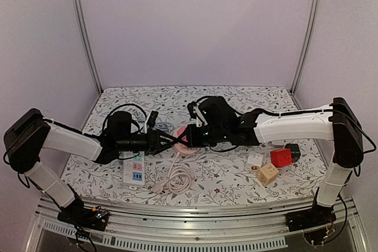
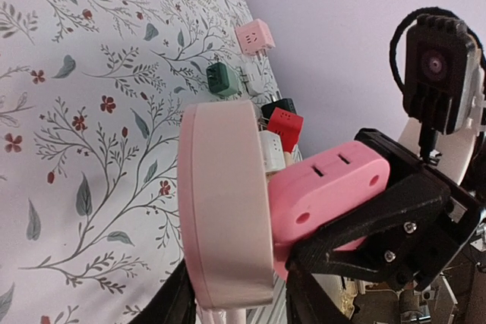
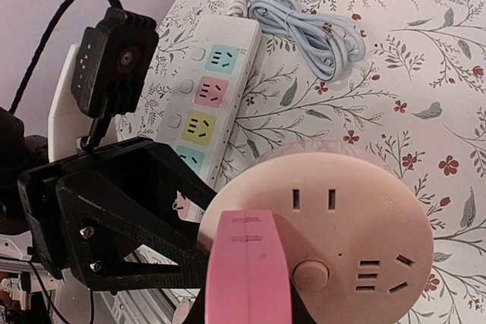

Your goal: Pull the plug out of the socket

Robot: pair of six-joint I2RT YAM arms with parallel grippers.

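White, with coloured outlets, a power strip [image 1: 134, 170] is laid flat on the flowered desk [image 1: 230, 182] at the left, and a coiled white cable [image 1: 177, 180] is seen just beside it. Above the strip the left tool [image 1: 168, 140] is stretched toward the middle. Its fingers [image 2: 171, 303] are set on either side of the round, pale pink socket [image 2: 224, 210], but whether they are clenched on its rim cannot be told. The socket appears raised above the desk. The pink plug [image 2: 326, 187] is seated against the socket's face, not yet pulled off, and is clamped tight by the right tool [image 1: 192, 136]. Farther right, four small cubes are grouped on the desk: white [image 1: 255, 159], red [image 1: 280, 157], dark green [image 1: 293, 150] and beige [image 1: 267, 174].
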